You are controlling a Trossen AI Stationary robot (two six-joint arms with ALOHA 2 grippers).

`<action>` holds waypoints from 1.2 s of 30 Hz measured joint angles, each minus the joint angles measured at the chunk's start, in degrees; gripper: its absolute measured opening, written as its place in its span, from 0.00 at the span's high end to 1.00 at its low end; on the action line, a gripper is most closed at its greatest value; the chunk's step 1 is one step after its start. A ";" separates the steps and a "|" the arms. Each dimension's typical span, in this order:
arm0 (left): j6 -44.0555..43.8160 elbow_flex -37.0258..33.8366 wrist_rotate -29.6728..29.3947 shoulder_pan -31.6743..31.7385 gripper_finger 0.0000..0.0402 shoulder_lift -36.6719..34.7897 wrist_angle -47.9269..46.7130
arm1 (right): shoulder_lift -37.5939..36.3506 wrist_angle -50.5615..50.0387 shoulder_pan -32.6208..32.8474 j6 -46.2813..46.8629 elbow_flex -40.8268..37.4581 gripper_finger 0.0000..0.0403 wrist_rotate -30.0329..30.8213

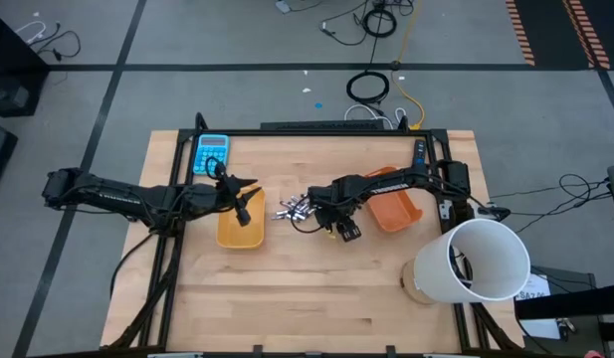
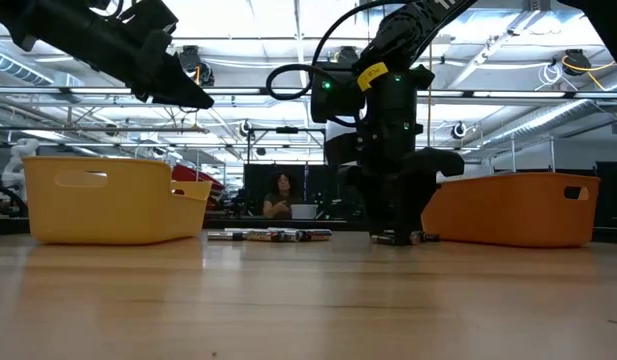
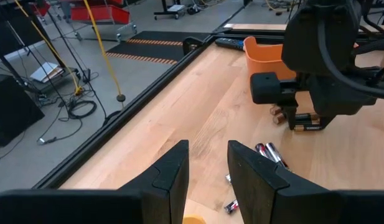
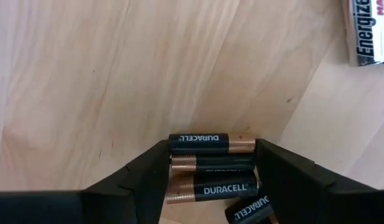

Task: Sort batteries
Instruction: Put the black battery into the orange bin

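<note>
Tabletop batteries (image 4: 207,171) between right end effector (image 4: 207,180) fingers, wrist-view only.

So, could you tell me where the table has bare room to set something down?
Free: the near wood below the yellow tray and right gripper. Crowded: between that tray and the orange tray, where batteries lie.
</note>
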 joint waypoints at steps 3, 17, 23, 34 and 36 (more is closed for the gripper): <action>0.00 -0.01 0.00 0.00 0.70 0.00 0.00 | 0.02 0.27 0.00 0.03 0.00 0.45 0.01; 0.01 -0.02 0.00 0.00 0.70 0.00 0.02 | 0.02 0.69 -0.17 0.91 -0.02 0.44 0.25; 0.00 -0.02 0.00 0.00 0.70 0.00 0.02 | 0.00 0.72 -0.37 0.94 -0.02 0.44 0.20; -0.02 -0.02 0.00 0.00 0.70 0.00 0.05 | -0.24 0.79 -0.42 0.94 -0.07 0.44 0.20; -0.04 -0.02 0.00 0.00 0.70 0.00 0.05 | -0.68 0.66 -0.44 0.94 -0.07 0.44 0.28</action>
